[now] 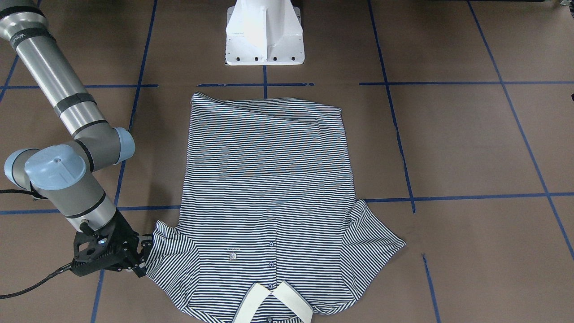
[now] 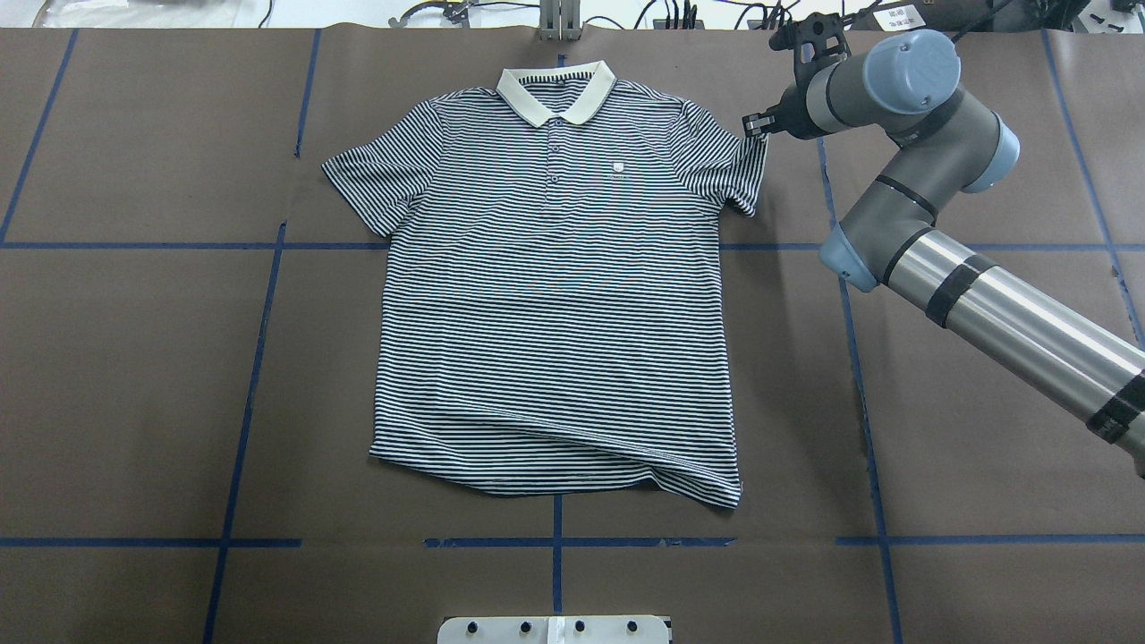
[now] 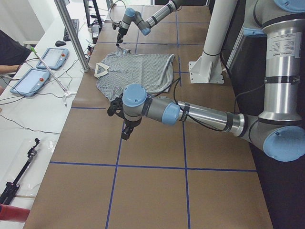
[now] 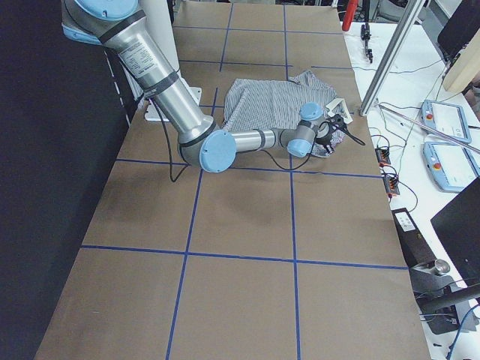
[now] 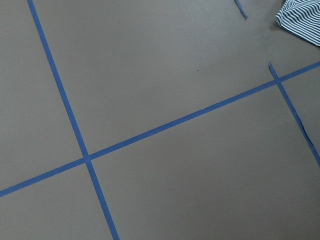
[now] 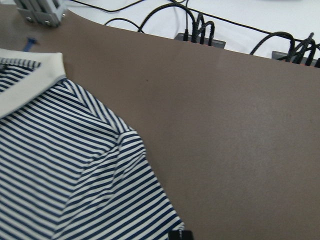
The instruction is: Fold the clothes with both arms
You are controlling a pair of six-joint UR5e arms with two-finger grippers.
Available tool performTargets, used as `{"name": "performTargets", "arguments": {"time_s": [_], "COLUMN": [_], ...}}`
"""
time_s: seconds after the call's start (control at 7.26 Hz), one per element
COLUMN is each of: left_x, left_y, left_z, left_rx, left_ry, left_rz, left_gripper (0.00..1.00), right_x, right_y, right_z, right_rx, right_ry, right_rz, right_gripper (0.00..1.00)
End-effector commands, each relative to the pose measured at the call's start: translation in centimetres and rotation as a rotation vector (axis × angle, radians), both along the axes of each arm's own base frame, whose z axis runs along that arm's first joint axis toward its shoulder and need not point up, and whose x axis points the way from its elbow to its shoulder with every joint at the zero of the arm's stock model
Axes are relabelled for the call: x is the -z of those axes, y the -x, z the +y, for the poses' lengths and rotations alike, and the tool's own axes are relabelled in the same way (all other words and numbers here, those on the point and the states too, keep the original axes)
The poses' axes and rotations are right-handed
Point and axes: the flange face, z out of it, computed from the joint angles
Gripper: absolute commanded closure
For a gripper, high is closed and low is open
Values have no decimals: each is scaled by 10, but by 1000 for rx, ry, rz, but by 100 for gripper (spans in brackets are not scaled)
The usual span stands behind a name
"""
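The navy-and-white striped polo shirt (image 2: 555, 295) lies flat on the brown worktop (image 2: 134, 358). One sleeve hem is at the jaws of the grey right arm (image 2: 984, 304), well apart from the jaws of the grey left arm (image 3: 205, 114). The right pair is clenched; whether the left pair is, I cannot tell. A one-sided pull would likely skew it.

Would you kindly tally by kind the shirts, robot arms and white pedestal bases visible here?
striped polo shirt: 1
robot arms: 2 (left arm, right arm)
white pedestal base: 1
Total: 4
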Motion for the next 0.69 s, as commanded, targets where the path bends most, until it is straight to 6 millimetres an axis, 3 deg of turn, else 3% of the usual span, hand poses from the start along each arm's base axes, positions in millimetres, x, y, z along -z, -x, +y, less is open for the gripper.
{"name": "performTargets", "arguments": {"time_s": [0.0, 0.14, 0.28, 0.41, 0.55], "left_x": [-1, 0, 0, 2, 5], "left_y": [0, 0, 0, 0, 1], "left_z": [0, 0, 0, 1, 1], "left_rx": [0, 0, 0, 0, 2], "left_ry": [2, -1, 0, -4, -7], "left_rz": [0, 0, 0, 0, 1], "left_gripper": [0, 0, 0, 0, 0], "right_x": [72, 116, 140, 162, 156], "right_y": [10, 60, 97, 134, 144], "right_z": [51, 64, 53, 28, 20], "right_rx": [22, -14, -76, -94, -113], "right_ry": [106, 157, 171, 189, 199], "right_rz": [-83, -79, 9, 43, 73], "right_gripper": [100, 100, 100, 100, 100]}}
